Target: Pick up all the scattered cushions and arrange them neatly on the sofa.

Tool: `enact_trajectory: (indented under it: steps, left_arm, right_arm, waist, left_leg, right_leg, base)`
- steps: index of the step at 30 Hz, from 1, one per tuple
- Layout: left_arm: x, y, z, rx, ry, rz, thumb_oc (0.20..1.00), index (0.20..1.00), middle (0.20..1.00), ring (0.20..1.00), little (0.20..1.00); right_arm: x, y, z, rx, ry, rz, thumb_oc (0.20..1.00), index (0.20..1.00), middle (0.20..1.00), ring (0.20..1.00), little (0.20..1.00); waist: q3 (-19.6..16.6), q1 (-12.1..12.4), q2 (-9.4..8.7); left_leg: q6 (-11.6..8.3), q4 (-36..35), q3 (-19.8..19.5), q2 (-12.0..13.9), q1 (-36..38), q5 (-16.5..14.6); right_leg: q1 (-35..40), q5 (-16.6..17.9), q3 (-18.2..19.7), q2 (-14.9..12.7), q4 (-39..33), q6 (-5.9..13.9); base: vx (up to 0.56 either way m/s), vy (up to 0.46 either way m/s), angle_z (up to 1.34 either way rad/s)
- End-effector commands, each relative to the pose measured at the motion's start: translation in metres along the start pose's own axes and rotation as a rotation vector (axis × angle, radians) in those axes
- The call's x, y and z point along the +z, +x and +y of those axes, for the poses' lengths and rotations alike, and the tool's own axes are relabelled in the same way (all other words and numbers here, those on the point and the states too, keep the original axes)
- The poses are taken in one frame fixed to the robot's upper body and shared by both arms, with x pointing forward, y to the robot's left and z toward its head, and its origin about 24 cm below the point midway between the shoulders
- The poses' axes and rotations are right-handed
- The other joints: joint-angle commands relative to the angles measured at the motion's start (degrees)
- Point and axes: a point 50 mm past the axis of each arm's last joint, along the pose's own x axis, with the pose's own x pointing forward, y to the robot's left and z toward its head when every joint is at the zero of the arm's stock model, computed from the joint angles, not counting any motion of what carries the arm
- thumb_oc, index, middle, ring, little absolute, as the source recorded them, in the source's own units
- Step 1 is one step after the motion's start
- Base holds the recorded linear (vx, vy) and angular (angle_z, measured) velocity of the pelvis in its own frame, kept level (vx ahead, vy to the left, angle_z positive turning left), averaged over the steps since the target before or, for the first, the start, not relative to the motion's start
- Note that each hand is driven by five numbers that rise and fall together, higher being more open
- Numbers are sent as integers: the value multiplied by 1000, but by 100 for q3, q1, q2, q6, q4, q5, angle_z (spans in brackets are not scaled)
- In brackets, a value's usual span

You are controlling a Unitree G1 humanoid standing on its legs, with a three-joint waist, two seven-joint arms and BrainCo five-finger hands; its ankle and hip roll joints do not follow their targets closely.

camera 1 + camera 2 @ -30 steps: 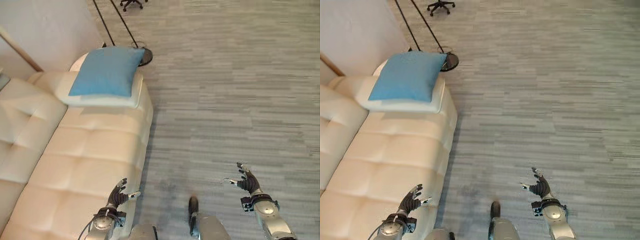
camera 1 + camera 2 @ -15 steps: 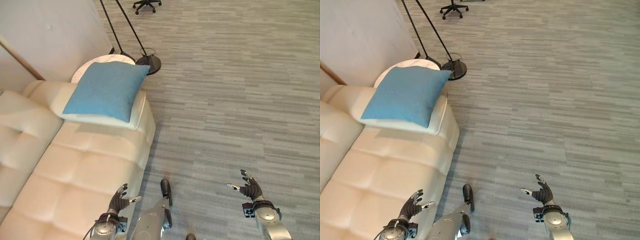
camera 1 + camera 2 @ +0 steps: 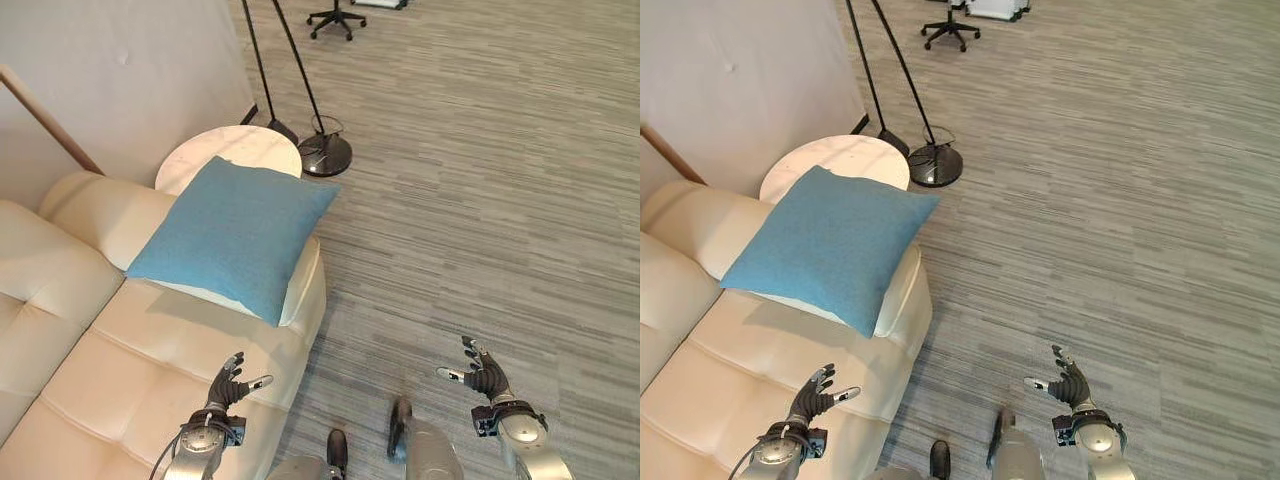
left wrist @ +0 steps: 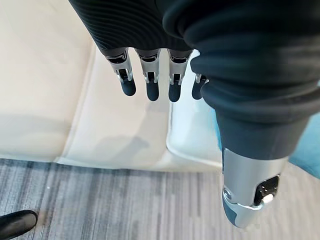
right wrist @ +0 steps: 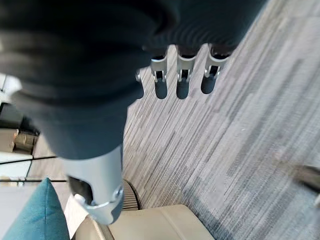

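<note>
A blue cushion (image 3: 235, 235) lies flat on the armrest end of the cream sofa (image 3: 110, 390), one corner hanging over the edge. My left hand (image 3: 223, 385) hovers open over the front of the sofa seat, well short of the cushion; its fingers (image 4: 150, 87) are straight and hold nothing. My right hand (image 3: 483, 377) is open over the grey carpet, away from the sofa, its fingers (image 5: 182, 85) straight and empty. A teal-blue cushion corner (image 5: 35, 220) shows in the right wrist view beside the sofa edge (image 5: 160, 222).
A round white side table (image 3: 228, 158) stands behind the sofa's end against the wall. A floor lamp's dark round base (image 3: 328, 155) and slanted poles are beside it. An office chair (image 3: 338, 17) stands far back on the grey carpet (image 3: 480, 200).
The whole picture has shifted, so the camera moved: the cushion and side table now sit lower and nearer. Both hands stay open and empty; the cushion has not moved on the sofa.
</note>
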Motion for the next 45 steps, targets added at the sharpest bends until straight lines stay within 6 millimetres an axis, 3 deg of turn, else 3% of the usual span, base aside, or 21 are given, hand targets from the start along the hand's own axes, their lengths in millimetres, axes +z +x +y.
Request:
enact_trajectory:
  steps: [1,3,5,6,7,9,10,11,12,13,15,16,18,21,24,27,33,34,36,40,45]
  left_arm:
    - [6,-6,10,49,-11,-67,1000,1000,1000,1000,1000]
    - [6,-6,11,63,0,-66,1000,1000,1000,1000,1000]
    - [7,-6,7,47,-20,-73,1000,1000,1000,1000,1000]
    - [7,-6,6,47,-20,-73,1000,1000,1000,1000,1000]
    - [7,-5,3,52,-61,-72,1000,1000,1000,1000,1000]
    - [7,-5,3,53,-61,-72,1000,1000,1000,1000,1000]
    - [5,-4,2,64,-112,-61,1000,1000,1000,1000,1000]
    - [6,-4,2,65,-112,-61,1000,1000,1000,1000,1000]
    - [0,-5,3,89,-163,-37,1000,1000,1000,1000,1000]
    - [-7,-5,5,110,-184,-4,1000,1000,1000,1000,1000]
    - [-14,-6,5,116,-193,21,1000,1000,1000,1000,1000]
    - [-24,-9,8,133,-191,59,1000,1000,1000,1000,1000]
    - [-24,-10,8,133,-191,59,1000,1000,1000,1000,1000]
    - [-26,-10,14,169,-210,71,1000,1000,1000,1000,1000]
    - [-27,-11,15,168,-209,70,1000,1000,1000,1000,1000]
    - [-33,-14,16,170,-212,91,1000,1000,1000,1000,1000]
    - [-35,-16,19,163,-203,102,1000,1000,1000,1000,1000]
    - [-30,-13,24,165,-172,86,1000,1000,1000,1000,1000]
    - [-27,-12,25,165,-165,71,1000,1000,1000,1000,1000]
    - [-18,-10,29,167,-158,33,1000,1000,1000,1000,1000]
    - [-9,-8,31,160,-136,-3,1000,1000,1000,1000,1000]
  right_arm:
    - [16,2,-16,-49,-3,-81,1000,1000,1000,1000,1000]
    - [11,-1,-18,-58,-18,-68,1000,1000,1000,1000,1000]
    - [6,-3,-21,-46,-21,-50,1000,1000,1000,1000,1000]
    - [6,-3,-21,-46,-21,-50,1000,1000,1000,1000,1000]
    - [8,1,-23,-53,-28,-56,1000,1000,1000,1000,1000]
    - [8,1,-23,-52,-28,-56,1000,1000,1000,1000,1000]
    - [11,2,-25,-56,-15,-69,1000,1000,1000,1000,1000]
    - [11,2,-25,-55,-14,-69,1000,1000,1000,1000,1000]
    - [8,3,-28,-70,-17,-52,1000,1000,1000,1000,1000]
    - [7,4,-33,-86,-25,-38,1000,1000,1000,1000,1000]
    - [7,5,-34,-89,-23,-36,1000,1000,1000,1000,1000]
    - [3,2,-36,-98,-12,-23,1000,1000,1000,1000,1000]
    - [3,2,-36,-97,-12,-23,1000,1000,1000,1000,1000]
    - [-2,-2,-38,-124,16,-13,1000,1000,1000,1000,1000]
    - [-4,-4,-38,-130,17,-6,1000,1000,1000,1000,1000]
    - [-4,-4,-34,-109,-12,-1,1000,1000,1000,1000,1000]
    - [-4,-4,-28,-81,-21,-4,1000,1000,1000,1000,1000]
    - [-2,-4,-30,-90,-20,-11,1000,1000,1000,1000,1000]
    - [-3,-5,-29,-95,-14,-13,1000,1000,1000,1000,1000]
    - [-2,-4,-39,-135,-33,-12,1000,1000,1000,1000,1000]
    - [-1,-5,-55,-199,-55,-9,1000,1000,1000,1000,1000]
  waist:
    - [68,-234,-23]
    - [72,-380,35]
    - [-60,-383,-16]
    - [-61,-393,-10]
    - [-95,-359,50]
    - [-107,-371,32]
    - [-82,-310,25]
    - [-95,-320,9]
    - [-93,-266,-41]
    - [-64,-124,-65]
    - [-63,-67,-54]
    - [-113,9,-28]
    - [-109,2,-34]
    - [-167,22,8]
    - [-231,70,42]
    - [-254,200,42]
    - [-370,315,-114]
    - [-303,263,-164]
    - [-270,209,-143]
    - [-219,78,-101]
    - [-144,-129,-176]
  left_leg:
    - [-504,277,82,231,350,-645]
    - [-557,265,-255,270,617,-777]
    - [-671,520,-622,277,668,-726]
    - [-673,525,-632,283,666,-730]
    - [-880,1016,-700,490,480,-334]
    - [-878,1009,-711,471,459,-312]
    - [-983,2036,-494,746,-87,249]
    - [-982,2031,-502,729,-110,268]
    - [-934,2566,114,1053,-414,378]
    - [-874,2633,481,1044,-762,222]
    - [-845,2509,611,990,-848,94]
    - [-799,1934,951,953,-937,-83]
    - [-794,1914,946,940,-919,-77]
    - [-907,1155,1723,1001,-1157,185]
    - [-1002,884,1999,999,-1249,380]
    - [-947,633,1682,883,-1165,359]
    - [-645,459,1479,715,-934,268]
    - [-517,403,1286,605,-768,161]
    - [-465,334,1147,593,-666,119]
    - [-489,211,835,593,-478,87]
    - [-537,256,432,468,-322,-41]
  right_leg:
    - [278,749,431,220,-734,252]
    - [20,828,1077,307,-592,351]
    - [214,941,1417,307,-307,242]
    - [217,935,1406,307,-304,240]
    - [380,905,1221,317,-194,120]
    - [367,920,1220,295,-207,122]
    - [659,760,929,203,-233,-28]
    - [644,774,927,185,-243,-26]
    - [976,588,680,94,-356,-193]
    - [1246,435,470,62,-462,-277]
    - [1385,367,383,59,-517,-275]
    - [1553,254,140,24,-588,-235]
    - [1567,249,132,13,-592,-229]
    - [1997,26,-438,15,-697,-214]
    - [2329,-190,-701,45,-735,-198]
    - [2525,-414,-740,78,-583,-185]
    - [2395,-353,-800,-173,247,-60]
    - [2043,-27,-567,-267,948,103]
    - [1696,-9,-264,-198,1350,64]
    - [1231,32,189,-64,799,-10]
    - [1094,329,853,74,-3,143]
  base:
    - [474,-161,72]
    - [518,-205,73]
    - [433,-283,113]
    - [443,-424,133]
    - [199,-236,106]
    - [171,-243,83]
    - [147,-252,53]
    - [275,-441,70]
    - [232,-334,83]
    - [304,-372,98]
    - [186,-136,50]
    - [131,-51,20]
    - [138,-55,54]
    - [244,-58,88]
    - [253,31,73]
    - [211,105,44]
    - [173,123,3]
    - [116,74,14]
    - [129,49,36]
    - [140,-49,59]
    - [115,-91,52]
